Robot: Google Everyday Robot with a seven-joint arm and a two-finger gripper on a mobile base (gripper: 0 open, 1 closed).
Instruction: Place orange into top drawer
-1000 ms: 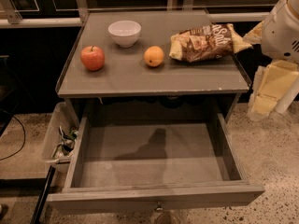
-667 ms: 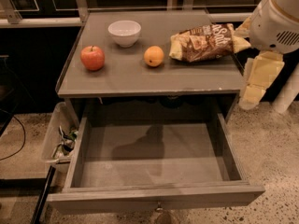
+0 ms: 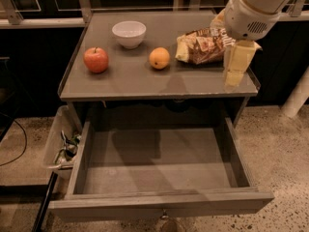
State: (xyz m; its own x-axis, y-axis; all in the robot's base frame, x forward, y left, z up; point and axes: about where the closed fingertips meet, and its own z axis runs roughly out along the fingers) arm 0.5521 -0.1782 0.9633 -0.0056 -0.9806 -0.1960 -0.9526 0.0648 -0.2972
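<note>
The orange sits on the grey table top, near the middle, between the red apple and a snack bag. The top drawer below the table top is pulled wide open and nothing lies in it; its small metal knob shows at the bottom edge. My gripper hangs from the pale arm over the table's right front corner, well to the right of the orange and high above the surface. It holds nothing that I can see.
A red apple lies left of the orange, a white bowl behind them. A brown snack bag lies just left of the gripper. A plastic bin with clutter stands left of the drawer. A white post stands at the right.
The arm has swung left, from beside the table's right side to above its right front corner. The orange, apple, bowl, bag and drawer have not moved.
</note>
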